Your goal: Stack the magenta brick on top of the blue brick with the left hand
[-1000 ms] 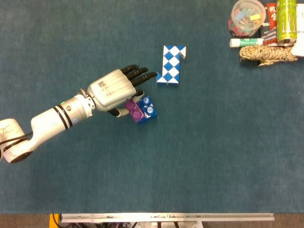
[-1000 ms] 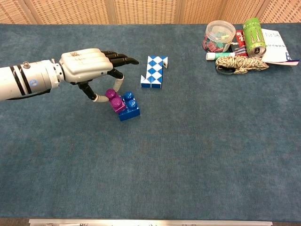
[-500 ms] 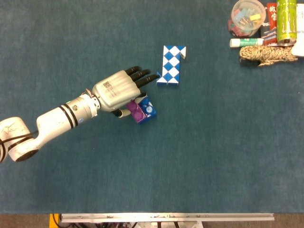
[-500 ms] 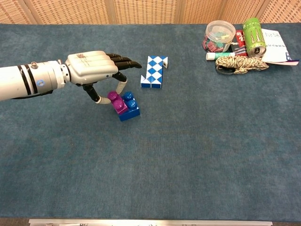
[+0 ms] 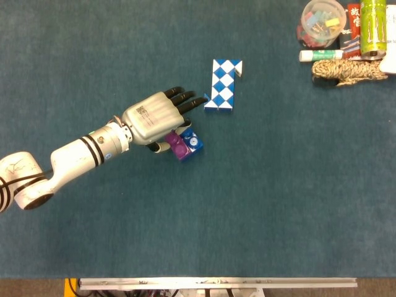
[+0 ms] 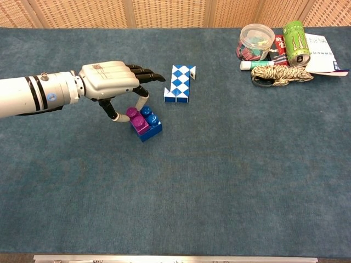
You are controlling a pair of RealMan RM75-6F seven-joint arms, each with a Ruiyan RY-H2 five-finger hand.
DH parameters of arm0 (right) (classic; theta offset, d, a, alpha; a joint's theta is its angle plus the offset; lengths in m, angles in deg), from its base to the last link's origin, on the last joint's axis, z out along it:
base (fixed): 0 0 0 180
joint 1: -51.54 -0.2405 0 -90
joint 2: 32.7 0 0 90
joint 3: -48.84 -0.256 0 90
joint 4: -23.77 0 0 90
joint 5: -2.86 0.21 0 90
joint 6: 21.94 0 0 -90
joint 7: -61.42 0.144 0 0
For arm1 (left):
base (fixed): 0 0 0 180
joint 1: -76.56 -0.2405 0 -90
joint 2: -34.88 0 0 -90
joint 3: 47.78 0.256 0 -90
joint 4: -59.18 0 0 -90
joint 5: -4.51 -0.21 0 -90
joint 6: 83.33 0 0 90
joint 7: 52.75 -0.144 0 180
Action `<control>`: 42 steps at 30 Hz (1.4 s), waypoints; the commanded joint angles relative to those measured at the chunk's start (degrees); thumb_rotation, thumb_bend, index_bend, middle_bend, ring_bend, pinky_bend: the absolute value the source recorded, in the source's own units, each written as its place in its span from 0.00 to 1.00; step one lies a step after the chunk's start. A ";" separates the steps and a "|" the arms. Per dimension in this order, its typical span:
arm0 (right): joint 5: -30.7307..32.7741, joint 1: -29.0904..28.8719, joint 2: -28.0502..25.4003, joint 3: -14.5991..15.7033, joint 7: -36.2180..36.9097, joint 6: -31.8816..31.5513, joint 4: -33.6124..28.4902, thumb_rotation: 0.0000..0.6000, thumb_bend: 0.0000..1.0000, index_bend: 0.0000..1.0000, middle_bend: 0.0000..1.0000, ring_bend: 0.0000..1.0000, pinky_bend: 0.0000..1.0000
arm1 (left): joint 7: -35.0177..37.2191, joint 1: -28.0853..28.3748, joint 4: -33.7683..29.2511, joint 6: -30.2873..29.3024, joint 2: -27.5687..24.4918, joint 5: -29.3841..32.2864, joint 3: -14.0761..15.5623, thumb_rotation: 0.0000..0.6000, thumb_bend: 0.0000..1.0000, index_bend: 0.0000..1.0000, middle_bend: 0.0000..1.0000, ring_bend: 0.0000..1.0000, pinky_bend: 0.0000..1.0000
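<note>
Where visible, teal felt tabletop (image 6: pixel 219 181)

Bare carpet lies open right of the bricks (image 6: pixel 145 123); the blue-white twist puzzle (image 6: pixel 179 83) stands near, just behind them

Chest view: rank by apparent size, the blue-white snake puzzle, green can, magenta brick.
1. blue-white snake puzzle
2. green can, close behind; it sits farther from the camera, so true ranking is unsure
3. magenta brick, clearly smallest, in plain view at the left hand's fingertips
</note>
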 commanded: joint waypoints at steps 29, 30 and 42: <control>-0.73 0.35 -0.45 0.00 1.12 -0.37 0.04 1.00 0.78 0.52 0.39 0.25 0.00 | -10.82 -1.03 -2.22 0.29 1.98 3.39 -0.99 1.00 0.32 0.52 0.00 0.00 0.10; -0.70 0.34 -0.46 -0.02 1.12 -0.35 0.01 1.00 0.78 0.52 0.39 0.25 0.00 | -11.69 -1.16 -2.70 0.46 1.65 3.89 -1.10 1.00 0.32 0.49 0.00 0.00 0.10; -1.24 0.09 -0.30 0.26 0.42 0.01 -0.17 1.00 0.78 0.52 0.39 0.25 0.00 | -23.82 -3.40 -13.09 1.09 -5.47 12.79 -3.38 1.00 0.32 0.13 0.00 0.00 0.10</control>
